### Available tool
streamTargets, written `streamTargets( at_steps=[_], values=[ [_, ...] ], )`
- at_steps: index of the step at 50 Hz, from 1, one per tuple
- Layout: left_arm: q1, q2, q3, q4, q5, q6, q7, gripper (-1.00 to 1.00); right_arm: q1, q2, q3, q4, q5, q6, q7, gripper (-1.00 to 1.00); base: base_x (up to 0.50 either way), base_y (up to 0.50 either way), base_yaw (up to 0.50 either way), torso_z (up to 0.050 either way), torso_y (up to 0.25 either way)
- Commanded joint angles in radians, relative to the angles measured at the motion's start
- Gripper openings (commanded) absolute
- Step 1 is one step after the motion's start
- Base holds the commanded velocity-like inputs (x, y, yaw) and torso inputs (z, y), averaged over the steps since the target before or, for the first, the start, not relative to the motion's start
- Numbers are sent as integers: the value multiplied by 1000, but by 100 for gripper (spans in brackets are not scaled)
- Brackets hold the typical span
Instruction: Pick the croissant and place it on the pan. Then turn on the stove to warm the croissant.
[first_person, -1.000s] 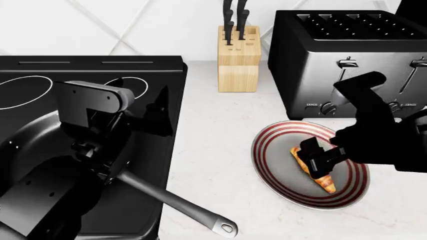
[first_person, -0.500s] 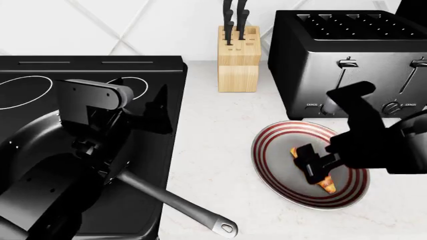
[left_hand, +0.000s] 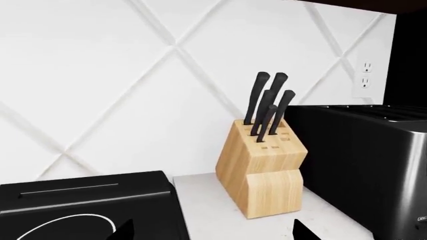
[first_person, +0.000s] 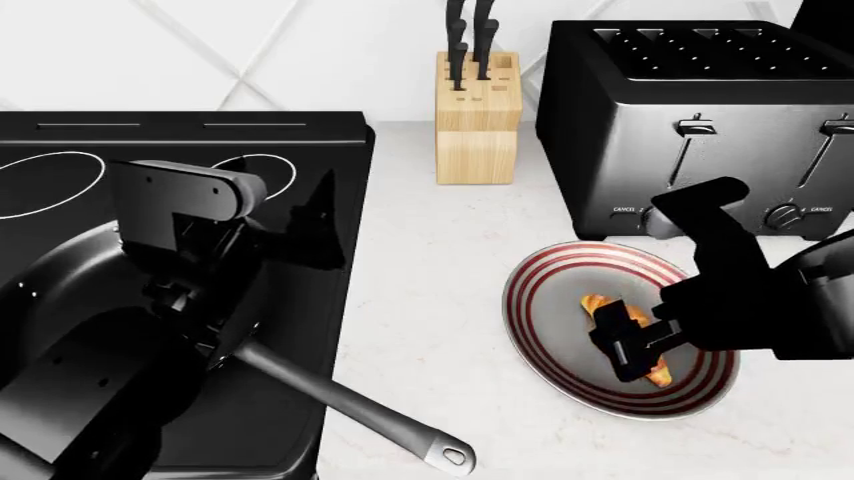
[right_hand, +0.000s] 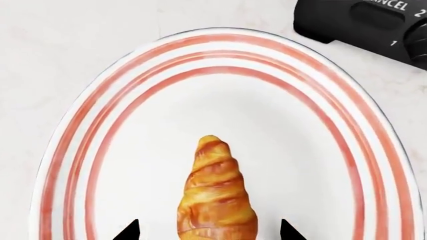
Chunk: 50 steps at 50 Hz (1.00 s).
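The croissant lies on the red-ringed plate, which sits on the counter just in front of the toaster. The right end effector hangs over it, fingers spread to either side of the pastry, nothing pinched. The pan sits on the stove, well left of the plate, under the left end effector; whether that one is spread I cannot tell. Judging from this, no step is done: grasp, transfer and knob remain.

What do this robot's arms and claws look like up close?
Both arms are blocky and nearly all black. The left arm has a rounded dark grey housing; the right arm looks matt black. The right gripper is a boxy black clamp. No cables or markings show.
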Motion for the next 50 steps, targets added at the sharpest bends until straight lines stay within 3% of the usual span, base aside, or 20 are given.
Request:
streamTargets(
  at_steps=[1,16,17,50],
  values=[
    [0,-2,3,-10,-2,5,1,100,7,-2,-23,10,-1,-4,-1,100,0,0,0,0,0],
    [-3,-3,7,-21,-3,15,3,100,11,0,-47,16,3,-12,-4,100,0,0,0,0,0],
    [-3,-3,8,-22,-3,16,3,100,12,0,-48,16,4,-13,-3,-100,0,0,0,0,0],
    [3,-13,-6,-8,-26,25,-6,100,106,29,-64,-57,108,-15,127,-100,0,0,0,0,0]
  ],
)
